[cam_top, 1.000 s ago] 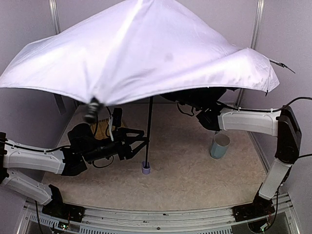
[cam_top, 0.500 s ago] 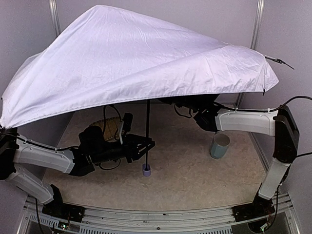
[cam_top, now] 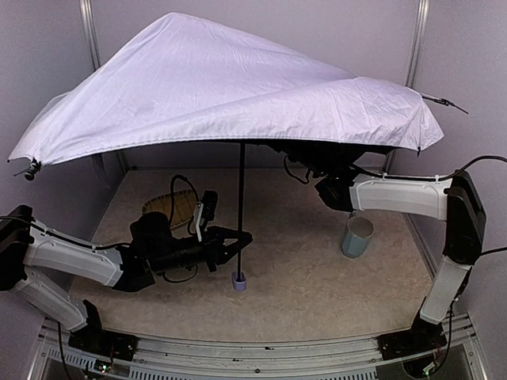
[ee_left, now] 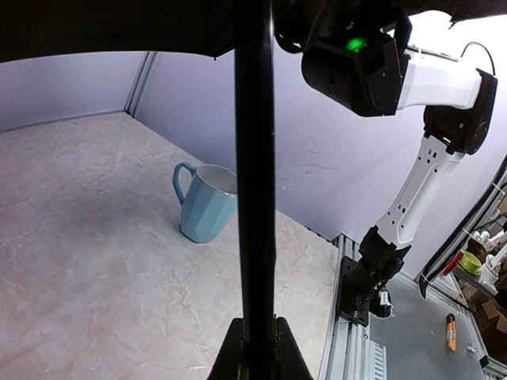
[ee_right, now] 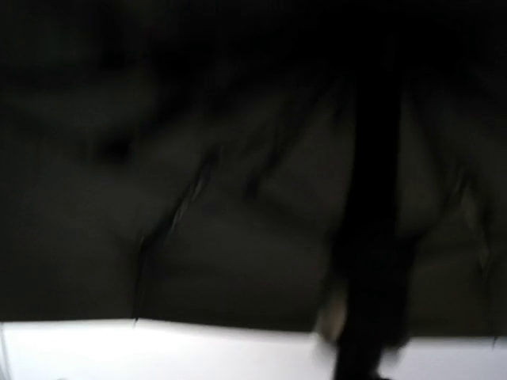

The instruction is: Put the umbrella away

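The umbrella is held open above the table, and its pale lilac canopy (cam_top: 230, 87) covers much of the upper part of the top view. Its thin black shaft (cam_top: 241, 206) runs down to the small lilac handle (cam_top: 238, 280), which hangs above the tabletop. My left gripper (cam_top: 242, 240) is shut on the shaft just above the handle. In the left wrist view the shaft (ee_left: 255, 158) rises from between the closed fingers of the left gripper (ee_left: 257, 342). My right arm (cam_top: 396, 196) reaches under the canopy, which hides its jaws. The right wrist view shows the blurred, dark canopy underside (ee_right: 198, 198).
A light blue cup (cam_top: 357, 237) stands on the table below the right forearm, and the cup (ee_left: 204, 202) also shows beyond the shaft. A woven straw tray (cam_top: 170, 210) lies behind the left arm. Walls close in the back and sides.
My left gripper has closed on the shaft. The canopy has swung and levelled, its left edge lifting. The right arm has stayed under the canopy.
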`<act>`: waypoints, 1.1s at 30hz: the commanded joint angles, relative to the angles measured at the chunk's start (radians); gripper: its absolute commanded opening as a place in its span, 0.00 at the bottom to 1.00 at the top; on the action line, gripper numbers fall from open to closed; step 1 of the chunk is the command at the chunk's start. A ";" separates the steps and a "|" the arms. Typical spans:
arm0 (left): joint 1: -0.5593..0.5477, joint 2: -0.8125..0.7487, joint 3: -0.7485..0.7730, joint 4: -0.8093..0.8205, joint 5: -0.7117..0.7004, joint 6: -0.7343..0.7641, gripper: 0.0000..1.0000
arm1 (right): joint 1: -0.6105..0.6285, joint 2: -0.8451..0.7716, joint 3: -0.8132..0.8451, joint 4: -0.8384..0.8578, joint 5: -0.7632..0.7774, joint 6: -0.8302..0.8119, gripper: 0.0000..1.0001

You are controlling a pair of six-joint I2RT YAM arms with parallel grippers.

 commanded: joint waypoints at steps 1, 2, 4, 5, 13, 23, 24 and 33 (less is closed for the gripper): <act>-0.021 -0.026 -0.007 0.112 -0.032 0.046 0.00 | -0.016 0.052 0.090 0.136 0.138 0.012 0.58; -0.023 -0.027 -0.006 0.111 -0.032 0.051 0.00 | -0.019 0.069 0.109 0.135 0.150 0.024 0.56; -0.024 -0.024 -0.005 0.111 -0.026 0.053 0.00 | -0.029 0.102 0.152 0.141 0.157 0.056 0.52; -0.026 -0.024 -0.004 0.110 -0.024 0.051 0.00 | -0.031 0.116 0.168 0.150 0.161 0.064 0.49; -0.030 -0.021 -0.001 0.115 -0.013 0.057 0.00 | -0.032 0.150 0.221 0.141 0.198 0.069 0.44; -0.043 -0.030 -0.003 0.138 -0.053 0.076 0.00 | -0.032 0.150 0.216 0.042 0.323 0.083 0.56; -0.043 -0.030 -0.002 0.140 -0.059 0.089 0.00 | -0.032 0.149 0.214 0.040 0.323 0.082 0.57; -0.043 -0.023 0.006 0.134 -0.090 0.115 0.00 | -0.031 0.137 0.192 0.055 0.322 0.054 0.53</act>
